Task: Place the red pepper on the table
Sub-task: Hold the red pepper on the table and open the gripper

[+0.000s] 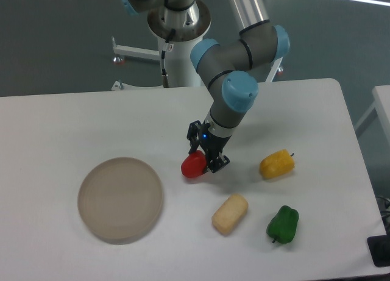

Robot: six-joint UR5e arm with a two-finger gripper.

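Note:
The red pepper point(192, 166) is small and glossy and is held over the middle of the white table point(91, 122), just right of the round beige plate. My gripper point(202, 159) is above the table with its black fingers around the pepper's right side. The jaws look closed on the pepper, which is held above the tabletop. The pepper's stem is hidden by the fingers.
A round beige plate point(120, 199) lies at the front left. A yellow pepper point(276, 164) lies to the right of the gripper. A pale bread-like block point(230, 214) and a green pepper point(283, 225) lie toward the front right.

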